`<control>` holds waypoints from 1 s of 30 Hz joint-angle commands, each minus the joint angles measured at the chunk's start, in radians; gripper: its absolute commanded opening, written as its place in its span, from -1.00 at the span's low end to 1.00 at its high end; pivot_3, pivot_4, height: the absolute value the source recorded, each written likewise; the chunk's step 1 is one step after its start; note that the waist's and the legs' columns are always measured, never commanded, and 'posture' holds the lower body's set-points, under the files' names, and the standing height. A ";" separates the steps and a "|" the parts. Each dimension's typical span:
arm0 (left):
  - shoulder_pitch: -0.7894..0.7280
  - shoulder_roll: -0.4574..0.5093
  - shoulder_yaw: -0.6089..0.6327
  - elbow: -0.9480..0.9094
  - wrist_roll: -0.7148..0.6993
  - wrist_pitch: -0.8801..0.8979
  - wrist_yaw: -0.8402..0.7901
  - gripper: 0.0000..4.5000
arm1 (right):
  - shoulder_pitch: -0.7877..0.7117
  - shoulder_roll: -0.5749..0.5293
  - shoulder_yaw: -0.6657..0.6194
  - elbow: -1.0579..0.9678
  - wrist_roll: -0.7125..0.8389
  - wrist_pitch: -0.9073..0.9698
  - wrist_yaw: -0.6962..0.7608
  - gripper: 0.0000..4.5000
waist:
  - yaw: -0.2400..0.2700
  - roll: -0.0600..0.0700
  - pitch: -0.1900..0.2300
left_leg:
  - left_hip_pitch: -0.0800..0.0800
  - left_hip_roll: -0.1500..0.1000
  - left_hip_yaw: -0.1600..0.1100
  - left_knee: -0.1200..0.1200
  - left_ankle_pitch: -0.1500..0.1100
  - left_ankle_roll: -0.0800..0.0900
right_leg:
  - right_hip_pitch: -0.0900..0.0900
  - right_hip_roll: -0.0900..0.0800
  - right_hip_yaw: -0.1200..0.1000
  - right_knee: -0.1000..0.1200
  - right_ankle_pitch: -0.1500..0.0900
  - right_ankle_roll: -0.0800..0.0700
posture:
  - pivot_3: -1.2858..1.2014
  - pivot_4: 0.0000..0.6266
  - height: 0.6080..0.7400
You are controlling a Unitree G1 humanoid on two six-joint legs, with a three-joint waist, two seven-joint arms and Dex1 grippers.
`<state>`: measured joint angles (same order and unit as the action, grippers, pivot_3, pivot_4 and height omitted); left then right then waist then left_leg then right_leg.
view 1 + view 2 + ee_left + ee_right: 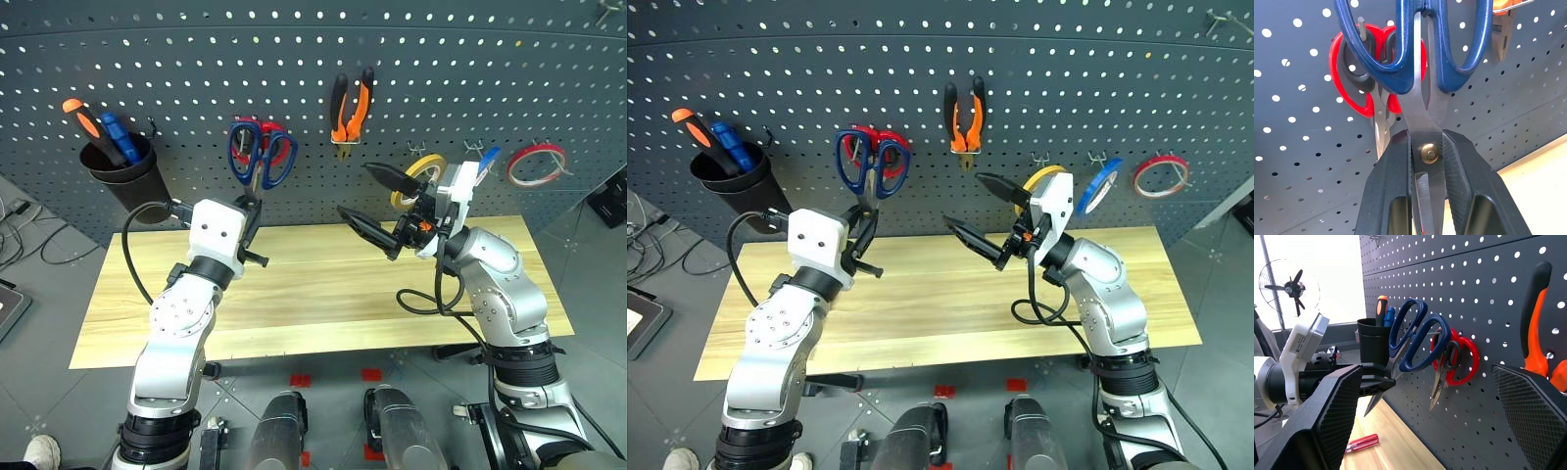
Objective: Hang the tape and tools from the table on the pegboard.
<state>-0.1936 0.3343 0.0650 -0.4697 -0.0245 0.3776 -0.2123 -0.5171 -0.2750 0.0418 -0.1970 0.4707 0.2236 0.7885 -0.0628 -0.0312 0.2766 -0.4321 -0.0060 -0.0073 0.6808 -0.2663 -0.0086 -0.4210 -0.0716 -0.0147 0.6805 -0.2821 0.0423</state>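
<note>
My left gripper [253,201] is shut on the blades of the dark-blue-handled scissors [263,155], close to their pivot [1429,152]. Their handles point up against the pegboard [196,59], overlapping the red-handled scissors [1347,93] that hang there. My right gripper [356,189] is open with nothing between its fingers, raised above the middle of the table [313,294]. The orange-and-black pliers [351,106] hang on the pegboard. The blue tape [1104,186] hangs on a hook to the right. A small red-handled screwdriver [1362,442] lies on the table near the pegboard.
A black cup [122,166] with an orange and a blue screwdriver is fixed to the pegboard at the left. A yellow roll [419,179] and a red roll [536,163] hang at the right, either side of the blue tape.
</note>
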 commanded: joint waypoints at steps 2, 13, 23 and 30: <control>0.006 -0.018 0.038 -0.026 -0.021 0.024 0.017 -0.73 | -0.003 -0.005 0.000 -0.026 0.000 -0.021 0.002 1.00 | -0.001 0.000 -0.002 | 0.000 0.000 0.000 0.000 0.000 0.000 | 0.000 0.000 0.000 0.000 0.000 0.000 | -0.11 -0.36 1.00; -0.011 -0.006 0.023 0.007 -0.031 0.093 -0.014 -0.73 | 0.000 -0.007 0.002 -0.031 -0.002 -0.010 0.000 1.00 | -0.004 0.001 -0.002 | 0.000 0.000 0.000 0.001 0.000 0.000 | 0.000 0.000 0.000 0.001 0.000 0.000 | -0.11 -0.34 1.00; -0.089 -0.006 0.027 0.073 -0.042 0.104 -0.023 -0.36 | 0.004 -0.009 0.013 -0.034 -0.001 -0.009 0.000 1.00 | -0.007 0.001 -0.002 | 0.000 0.000 0.001 0.001 0.000 0.000 | 0.000 0.000 0.000 0.001 0.000 0.000 | -0.11 -0.33 1.00; -0.074 -0.002 0.028 0.064 -0.052 0.098 -0.035 0.58 | 0.014 -0.016 0.019 -0.039 -0.003 -0.008 0.002 1.00 | -0.019 0.001 -0.003 | 0.000 0.000 0.001 0.001 0.000 0.000 | 0.000 0.000 0.000 0.001 0.000 0.000 | -0.11 -0.32 1.00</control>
<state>-0.2755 0.3220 0.0847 -0.3812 -0.0714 0.4941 -0.2387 -0.5108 -0.2853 0.0623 -0.1950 0.4623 0.2249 0.7859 -0.0815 -0.0305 0.2735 -0.4317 -0.0061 -0.0063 0.6822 -0.2663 -0.0085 -0.4209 -0.0712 -0.0143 0.6820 -0.2820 0.0423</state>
